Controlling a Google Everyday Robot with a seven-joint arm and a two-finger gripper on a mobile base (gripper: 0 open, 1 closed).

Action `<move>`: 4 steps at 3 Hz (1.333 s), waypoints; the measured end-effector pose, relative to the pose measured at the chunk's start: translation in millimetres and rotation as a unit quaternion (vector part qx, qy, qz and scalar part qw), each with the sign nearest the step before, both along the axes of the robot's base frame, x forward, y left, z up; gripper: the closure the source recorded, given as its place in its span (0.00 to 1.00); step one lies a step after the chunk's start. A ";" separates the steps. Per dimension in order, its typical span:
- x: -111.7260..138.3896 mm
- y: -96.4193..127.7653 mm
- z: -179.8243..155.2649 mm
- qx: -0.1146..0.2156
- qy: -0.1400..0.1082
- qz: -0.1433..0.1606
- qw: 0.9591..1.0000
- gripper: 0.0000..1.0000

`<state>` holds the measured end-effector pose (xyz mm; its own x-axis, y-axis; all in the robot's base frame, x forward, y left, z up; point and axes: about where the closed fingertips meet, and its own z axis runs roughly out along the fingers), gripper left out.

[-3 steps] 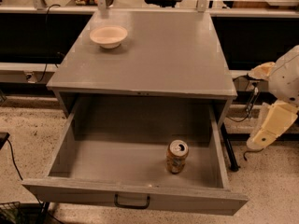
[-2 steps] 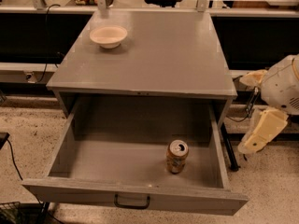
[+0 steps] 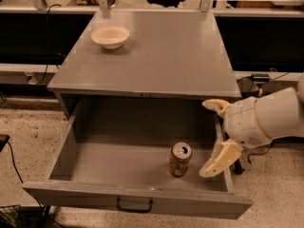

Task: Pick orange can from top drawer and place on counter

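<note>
End effector (image 3: 206,137) sits over the right side of the open drawer (image 3: 85,197), fingers spread wide, nothing in them. One finger is up near the counter (image 3: 171,61) edge, the other hangs low by the drawer's right wall. The can (image 3: 180,159) stands upright on the drawer floor, front right, just left of that lower finger, close but not touching as far as I can see. A bowl (image 3: 110,36) sits back left on the counter, well apart from all this.
</note>
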<state>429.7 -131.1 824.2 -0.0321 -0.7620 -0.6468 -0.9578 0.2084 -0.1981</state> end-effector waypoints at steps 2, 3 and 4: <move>2.0 17.0 -11.9 0.006 0.000 0.011 1.000 0.00; 2.6 28.4 -45.6 0.034 0.024 0.008 0.999 0.00; 9.4 35.5 -85.6 0.065 0.050 -0.003 0.997 0.00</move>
<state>439.1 -95.6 738.5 -0.1049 -0.6718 -0.7333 -0.9701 0.2313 -0.0731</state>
